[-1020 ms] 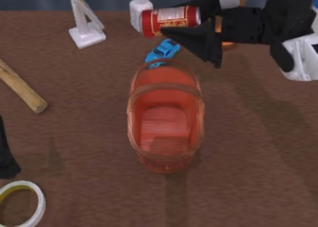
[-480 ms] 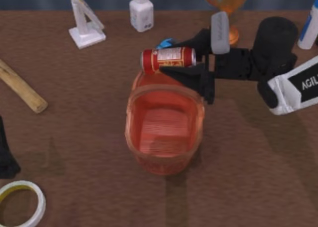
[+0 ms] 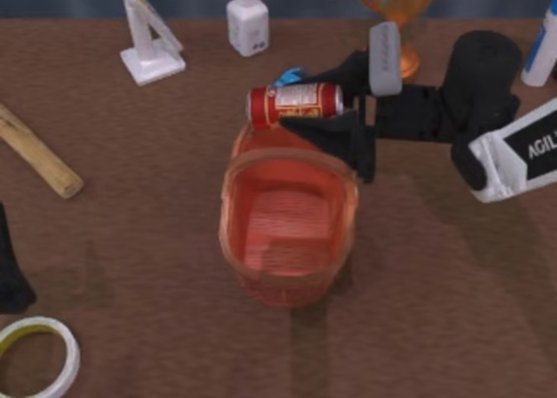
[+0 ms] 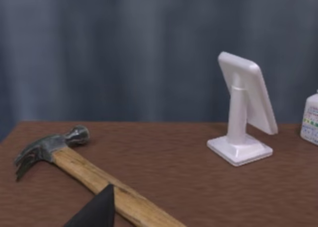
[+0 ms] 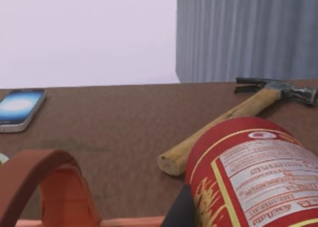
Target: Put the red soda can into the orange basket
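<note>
Your right gripper (image 3: 326, 124) has its jaws clenched on the red soda can (image 3: 293, 103), held sideways above the far rim of the orange basket (image 3: 233, 232). Carry it inward over the ribbed floor, clear of the arched handle, and lower before letting go. Your left gripper (image 4: 94, 213) idles beside the hammer (image 4: 59, 155); I cannot tell its jaws.

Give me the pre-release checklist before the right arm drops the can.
1. Grip: right gripper shut on the red soda can, held on its side: ok.
2. Can over the orange basket: only above the far rim: not ok.
3. Basket interior free: ok.
4. Basket handle clear of the drop path: cannot tell.
5. Blue toy car beside the far rim, drop could miss onto it: not ok.
6. Left arm parked at the left edge: ok.
</note>
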You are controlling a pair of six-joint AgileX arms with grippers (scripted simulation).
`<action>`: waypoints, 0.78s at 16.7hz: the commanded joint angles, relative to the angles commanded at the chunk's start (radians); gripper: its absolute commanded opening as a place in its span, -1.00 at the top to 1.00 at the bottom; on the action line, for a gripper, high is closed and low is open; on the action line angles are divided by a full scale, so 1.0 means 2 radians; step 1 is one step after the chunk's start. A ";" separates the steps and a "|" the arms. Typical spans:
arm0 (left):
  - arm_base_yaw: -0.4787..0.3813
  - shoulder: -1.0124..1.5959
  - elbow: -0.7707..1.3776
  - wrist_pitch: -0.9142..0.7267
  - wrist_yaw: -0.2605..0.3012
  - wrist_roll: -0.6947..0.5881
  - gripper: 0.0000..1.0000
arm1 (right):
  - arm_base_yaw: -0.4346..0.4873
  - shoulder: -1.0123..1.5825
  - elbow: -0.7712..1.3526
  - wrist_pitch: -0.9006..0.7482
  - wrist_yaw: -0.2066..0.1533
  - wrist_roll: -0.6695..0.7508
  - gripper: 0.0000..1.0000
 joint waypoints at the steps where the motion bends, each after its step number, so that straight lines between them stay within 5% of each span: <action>1: 0.000 0.000 0.000 0.000 0.000 0.000 -1.00 | 0.000 0.000 0.000 0.000 0.000 0.000 0.10; 8: 0.000 0.000 0.000 0.000 0.000 0.000 -1.00 | 0.000 0.000 0.000 0.000 0.000 0.000 -0.96; 13: 0.000 0.000 0.000 0.000 0.000 0.000 -1.00 | 0.000 0.000 0.000 0.000 0.000 0.000 -1.00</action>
